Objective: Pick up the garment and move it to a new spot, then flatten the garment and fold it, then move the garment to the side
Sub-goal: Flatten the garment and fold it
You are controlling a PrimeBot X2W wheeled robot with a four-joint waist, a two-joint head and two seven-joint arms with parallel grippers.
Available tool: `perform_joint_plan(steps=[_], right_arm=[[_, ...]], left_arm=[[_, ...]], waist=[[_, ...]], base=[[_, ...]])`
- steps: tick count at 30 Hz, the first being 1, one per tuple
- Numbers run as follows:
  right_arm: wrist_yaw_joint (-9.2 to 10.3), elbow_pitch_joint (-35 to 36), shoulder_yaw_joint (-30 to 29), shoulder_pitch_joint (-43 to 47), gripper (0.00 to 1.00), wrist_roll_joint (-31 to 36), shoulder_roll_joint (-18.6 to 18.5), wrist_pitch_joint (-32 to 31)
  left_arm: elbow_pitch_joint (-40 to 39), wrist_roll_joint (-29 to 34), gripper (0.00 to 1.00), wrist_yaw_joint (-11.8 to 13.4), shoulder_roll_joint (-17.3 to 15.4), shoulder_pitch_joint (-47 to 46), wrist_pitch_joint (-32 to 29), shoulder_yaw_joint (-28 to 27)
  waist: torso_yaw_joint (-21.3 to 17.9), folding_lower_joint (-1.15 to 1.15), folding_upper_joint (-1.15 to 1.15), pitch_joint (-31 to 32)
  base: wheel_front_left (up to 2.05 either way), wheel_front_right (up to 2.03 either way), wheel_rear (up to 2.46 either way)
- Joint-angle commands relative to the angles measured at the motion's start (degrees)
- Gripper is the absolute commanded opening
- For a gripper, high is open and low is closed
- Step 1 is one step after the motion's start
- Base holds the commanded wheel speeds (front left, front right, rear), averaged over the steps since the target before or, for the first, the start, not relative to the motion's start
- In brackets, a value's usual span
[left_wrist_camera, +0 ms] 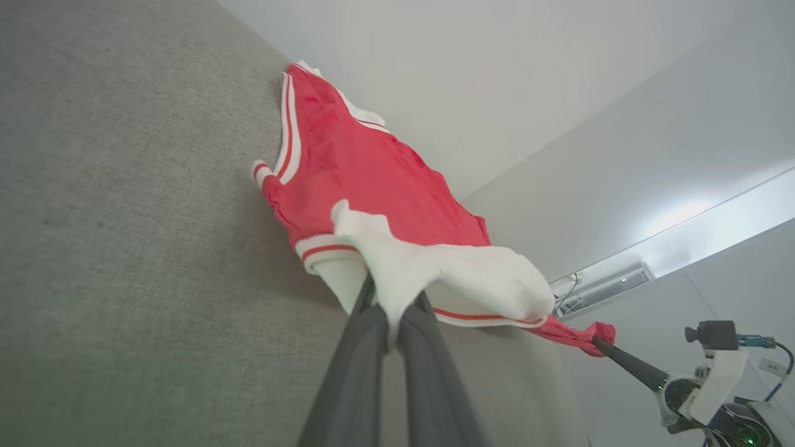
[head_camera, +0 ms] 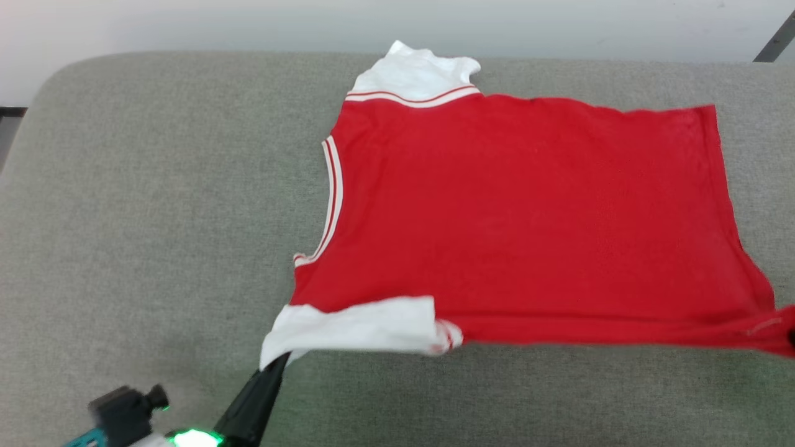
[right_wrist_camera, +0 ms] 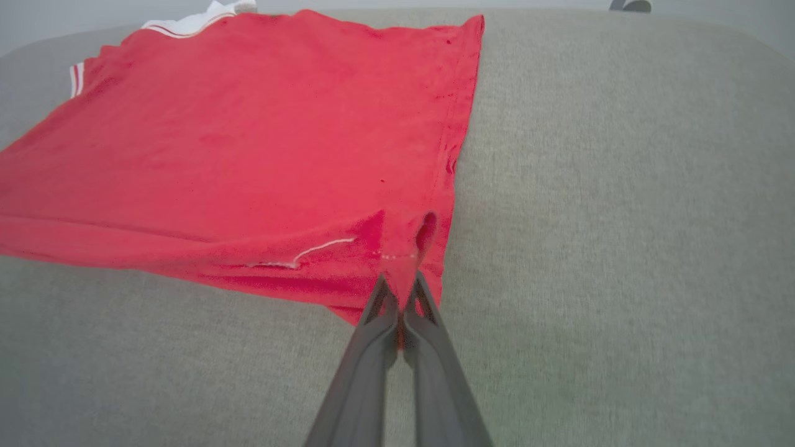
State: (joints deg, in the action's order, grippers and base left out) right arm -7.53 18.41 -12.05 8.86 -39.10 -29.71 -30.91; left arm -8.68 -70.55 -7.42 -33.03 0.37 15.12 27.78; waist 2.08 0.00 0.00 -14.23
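The garment [head_camera: 522,217] is a red jersey with white sleeves and striped trim, spread plain side up over the grey padded surface [head_camera: 136,217]. Its near edge is lifted off the surface. My left gripper [head_camera: 281,361] is shut on the near white sleeve [head_camera: 354,326]; in the left wrist view that sleeve [left_wrist_camera: 435,267] bunches between my left gripper [left_wrist_camera: 392,307]. My right gripper [right_wrist_camera: 400,292] is shut on the red hem corner [right_wrist_camera: 404,257] at the garment's near right. The left wrist view also shows my right gripper [left_wrist_camera: 599,343] pinching that corner. Any lettering is hidden.
The grey padded surface [right_wrist_camera: 621,217] stretches wide to the left and right of the garment and along its near side. Its rounded far edge meets a pale wall [head_camera: 248,25]. A dark bar [head_camera: 776,37] stands at the far right.
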Motion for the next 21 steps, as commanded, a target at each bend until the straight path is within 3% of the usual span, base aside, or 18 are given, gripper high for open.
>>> perform_joint_plan(steps=[1,6,10,16,21], right_arm=[[0.08,1.9,-1.5,1.8,0.00,0.3,1.4,-1.0],[0.07,7.3,-4.8,4.8,0.00,0.9,4.9,-4.5],[0.07,7.2,-5.4,1.2,0.00,0.6,4.9,-6.0],[0.07,0.6,-5.1,-9.1,0.00,-0.8,3.0,-6.7],[0.07,-7.9,-0.8,-18.7,0.00,-2.1,1.2,-6.8]], left_arm=[[-1.1,0.3,0.00,0.5,-0.5,1.5,0.0,-1.2],[-4.2,1.9,0.00,1.3,-1.0,3.2,0.0,-2.6],[-3.9,2.9,0.00,1.1,-0.3,-1.8,-2.3,-1.2],[1.6,2.5,0.00,0.5,3.3,-15.0,-5.8,-0.2],[11.4,1.1,0.00,0.0,5.8,-26.4,-8.8,0.9]], waist=[[0.0,0.00,0.00,-0.1],[0.1,0.00,0.00,-0.1],[0.3,0.00,0.00,-0.2],[0.4,0.00,0.00,-2.0],[-0.6,0.00,0.00,-5.1]], base=[[0.00,0.00,0.00],[0.00,0.00,0.00],[0.00,0.00,0.00],[0.00,0.00,0.00],[0.00,0.00,0.00]])
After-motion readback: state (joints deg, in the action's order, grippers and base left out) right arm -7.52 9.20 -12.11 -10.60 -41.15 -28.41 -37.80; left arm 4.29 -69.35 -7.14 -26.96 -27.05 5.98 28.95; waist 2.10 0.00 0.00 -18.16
